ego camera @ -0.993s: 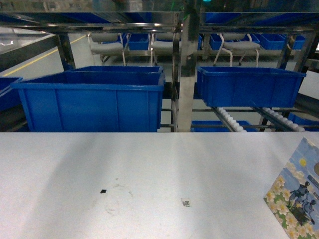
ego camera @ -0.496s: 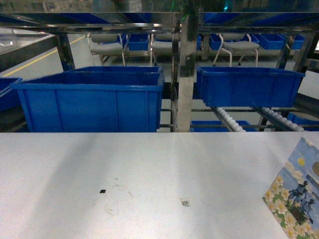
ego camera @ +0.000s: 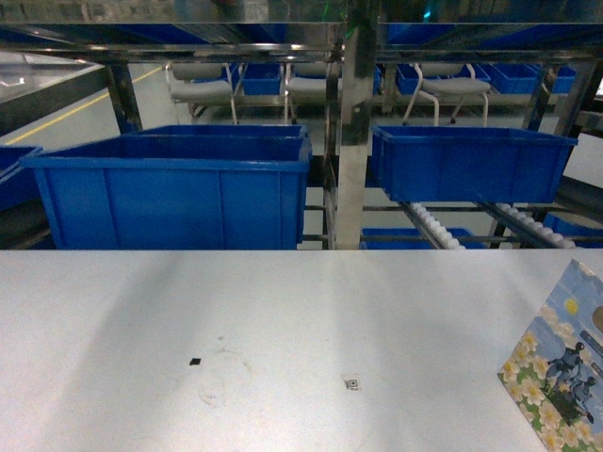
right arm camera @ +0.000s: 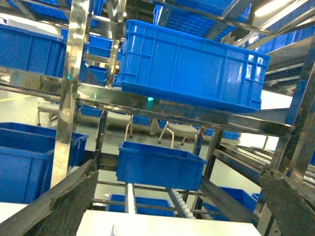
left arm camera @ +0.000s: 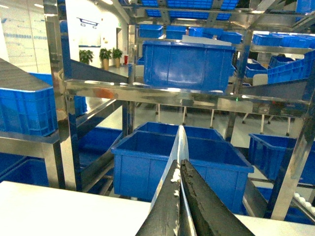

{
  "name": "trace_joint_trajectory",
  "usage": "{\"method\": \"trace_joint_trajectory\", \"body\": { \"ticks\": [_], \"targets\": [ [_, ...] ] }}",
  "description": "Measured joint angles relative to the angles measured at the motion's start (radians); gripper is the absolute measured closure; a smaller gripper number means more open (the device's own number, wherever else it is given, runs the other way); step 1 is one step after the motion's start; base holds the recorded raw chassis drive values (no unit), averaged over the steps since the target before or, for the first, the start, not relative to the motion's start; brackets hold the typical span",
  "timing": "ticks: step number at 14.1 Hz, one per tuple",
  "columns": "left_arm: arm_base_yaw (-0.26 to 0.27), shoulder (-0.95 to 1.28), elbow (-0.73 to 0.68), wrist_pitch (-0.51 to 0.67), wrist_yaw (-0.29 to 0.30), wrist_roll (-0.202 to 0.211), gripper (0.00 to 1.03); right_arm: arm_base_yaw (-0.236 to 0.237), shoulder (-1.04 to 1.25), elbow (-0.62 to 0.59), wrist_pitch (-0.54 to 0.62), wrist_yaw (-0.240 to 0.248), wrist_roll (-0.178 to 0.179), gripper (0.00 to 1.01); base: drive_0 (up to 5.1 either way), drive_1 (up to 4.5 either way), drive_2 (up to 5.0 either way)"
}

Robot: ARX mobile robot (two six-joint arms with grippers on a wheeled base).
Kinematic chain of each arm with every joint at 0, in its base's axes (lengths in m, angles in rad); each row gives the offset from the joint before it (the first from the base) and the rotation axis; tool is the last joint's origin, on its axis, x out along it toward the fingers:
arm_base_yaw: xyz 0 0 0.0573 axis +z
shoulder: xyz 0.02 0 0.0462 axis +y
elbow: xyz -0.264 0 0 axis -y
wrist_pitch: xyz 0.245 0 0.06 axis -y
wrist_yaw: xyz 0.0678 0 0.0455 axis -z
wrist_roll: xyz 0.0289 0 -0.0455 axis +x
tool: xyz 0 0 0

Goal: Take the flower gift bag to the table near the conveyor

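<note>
The flower gift bag (ego camera: 558, 372), printed with white-yellow flowers and a dark figure, stands on the white table (ego camera: 283, 320) at the right edge of the head view, partly cut off. Neither gripper shows in that view. In the left wrist view my left gripper (left arm camera: 179, 166) is shut on a thin pale sheet (left arm camera: 182, 142) standing edge-on, which looks like the bag's wall. My right gripper (right arm camera: 178, 169) is open wide, with only the table (right arm camera: 172, 226) and a small pale tip (right arm camera: 114, 229) below it. The conveyor (ego camera: 438, 229) with its white rollers lies just beyond the table's far edge.
A large blue bin (ego camera: 174, 188) sits behind the table at the left, and another blue bin (ego camera: 471, 160) rests on the roller lanes at the right. A steel rack post (ego camera: 350, 132) stands between them. Small black markers (ego camera: 195, 362) dot the tabletop.
</note>
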Motion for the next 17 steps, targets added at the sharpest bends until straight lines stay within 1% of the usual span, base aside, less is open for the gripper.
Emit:
{"method": "trace_joint_trajectory", "body": {
  "ticks": [3,4,5,6,7,8,10,11,12,14,16,17],
  "targets": [
    [0.0,0.0,0.0,0.0,0.0,0.0,1.01,0.0,0.0,0.0,0.0,0.0,0.0,0.03,0.0,0.0,0.0],
    [0.006,0.002,-0.006,0.024,0.01,0.0,1.01,0.0,0.0,0.0,0.0,0.0,0.0,0.03,0.0,0.0,0.0],
    [0.042,0.02,-0.034,0.071,0.041,-0.004,1.01,0.0,0.0,0.0,0.0,0.0,0.0,0.03,0.0,0.0,0.0],
    [0.056,0.057,-0.072,0.09,0.048,-0.008,1.01,0.0,0.0,0.0,0.0,0.0,0.0,0.03,0.0,0.0,0.0],
    [0.048,0.089,-0.097,0.111,0.047,-0.008,1.01,0.0,0.0,0.0,0.0,0.0,0.0,0.03,0.0,0.0,0.0],
    [0.014,0.123,-0.103,0.149,0.018,-0.008,1.01,0.0,0.0,0.0,0.0,0.0,0.0,0.03,0.0,0.0,0.0],
    [-0.071,0.23,-0.119,0.29,-0.065,-0.008,1.01,0.0,0.0,0.0,0.0,0.0,0.0,0.03,0.0,0.0,0.0],
    [-0.101,0.318,-0.138,0.373,-0.097,-0.011,1.01,0.0,0.0,0.0,0.0,0.0,0.0,0.03,0.0,0.0,0.0],
    [-0.117,0.436,-0.151,0.482,-0.111,-0.027,1.01,0.0,0.0,0.0,0.0,0.0,0.0,0.03,0.0,0.0,0.0],
    [-0.124,0.681,-0.15,0.725,-0.121,-0.049,1.01,0.0,0.0,0.0,0.0,0.0,0.0,0.03,0.0,0.0,0.0],
    [-0.115,0.94,-0.109,0.925,-0.114,-0.066,1.01,0.0,0.0,0.0,0.0,0.0,0.0,0.03,0.0,0.0,0.0],
    [-0.098,1.032,-0.085,0.993,-0.108,-0.08,1.01,0.0,0.0,0.0,0.0,0.0,0.0,0.03,0.0,0.0,0.0]
  ]
}}
